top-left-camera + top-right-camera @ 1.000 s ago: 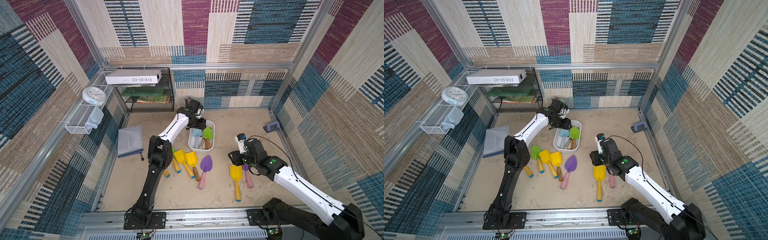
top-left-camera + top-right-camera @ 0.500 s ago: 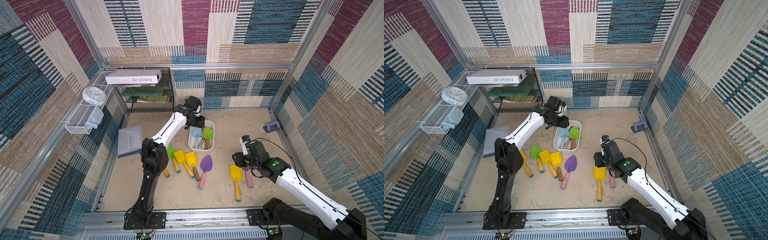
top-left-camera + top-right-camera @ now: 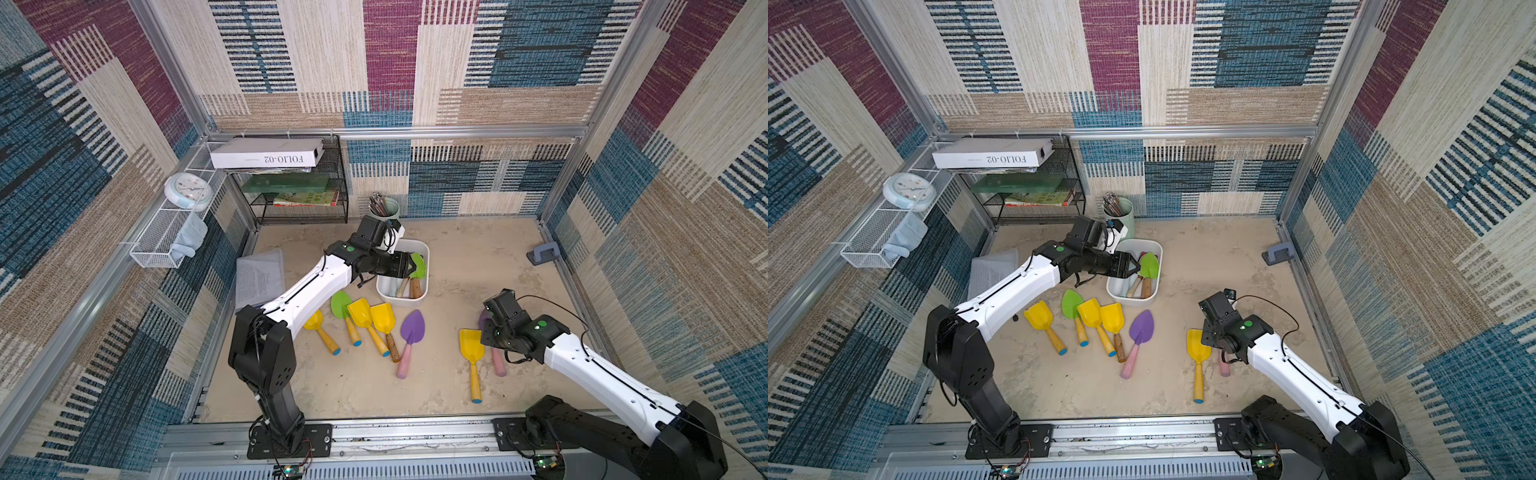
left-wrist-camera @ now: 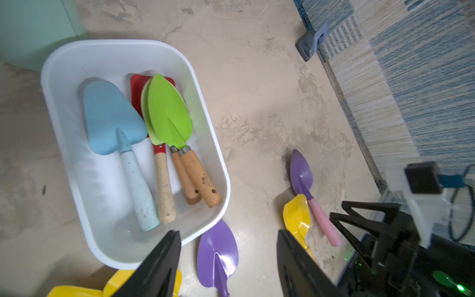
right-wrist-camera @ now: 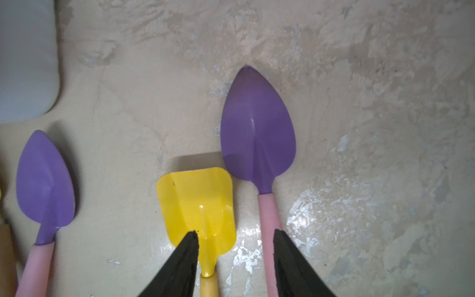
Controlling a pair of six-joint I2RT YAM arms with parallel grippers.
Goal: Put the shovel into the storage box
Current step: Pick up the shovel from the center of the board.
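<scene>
I am holding the left hand [image 4: 227, 232], jaws parted and empty, just above the storage box [image 4: 102, 195], where stored shovels [image 4: 169, 115] are lying. I am hovering the right hand [image 5: 235, 231], parted and gripping nothing, over the yellow shovel [image 5: 198, 203] and purple shovel [image 5: 257, 128] on the table [image 5: 359, 102], well apart from the box, lining up the next pick.

White shells on the left arm [image 3: 307, 291] and the right arm [image 3: 590, 370], with black joints and black bases. 1 green dot [image 3: 350, 249] on each wrist. A black cable [image 3: 552, 302] loops off the right. On the left hand [image 4: 227, 232] and the right hand [image 5: 235, 231], black tapered fingers [image 4: 159, 264]. Screws [image 3: 327, 439] dot the base plates [image 3: 266, 442].
</scene>
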